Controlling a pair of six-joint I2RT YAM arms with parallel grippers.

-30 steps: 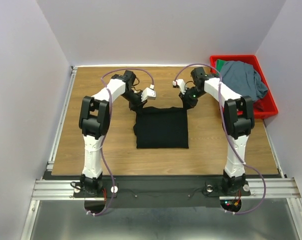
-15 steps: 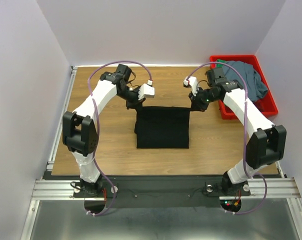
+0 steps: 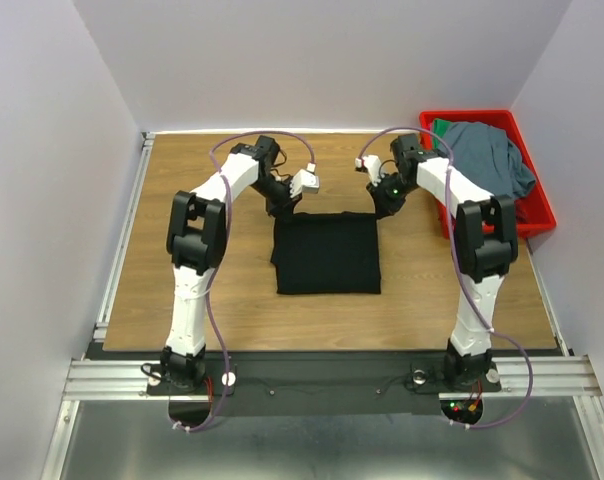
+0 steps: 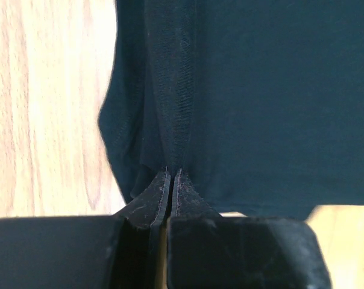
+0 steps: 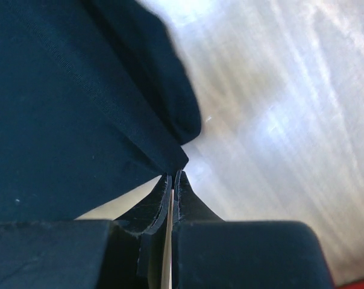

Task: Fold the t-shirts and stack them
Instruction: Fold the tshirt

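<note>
Reaching in from the desk's (image 3: 142, 270) near edge at 7 o'clock, the left arm bends over to the 11 o'clock corner of the black shirt (image 3: 327, 255), where the left gripper (image 3: 280, 211) comes down on the cloth. Its wrist view shows the left gripper (image 4: 171, 174) pressed tight together on the shirt's (image 4: 260, 90) edge, a stitched ridge of cloth running straight away from the tips, with bare desk (image 4: 43, 120) at 9 o'clock. The black shirt lies flat at the desk's centre as a folded, roughly square block, its near edge toward 6 o'clock. At the shirt's 1 o'clock corner sits the right gripper (image 3: 375, 210). From its wrist, the right gripper (image 5: 172, 176) is likewise clamped narrow, the shirt's (image 5: 61, 120) corner drawn into the tips and pale desk (image 5: 278, 120) spreading off at 2 o'clock. At the desk's 2 o'clock corner stands the bin (image 3: 542, 205), holding the grey shirt (image 3: 487, 155) heaped and spilling over its rim, and the green shirt (image 3: 440, 127) showing at the bin's 10 o'clock corner.
</note>
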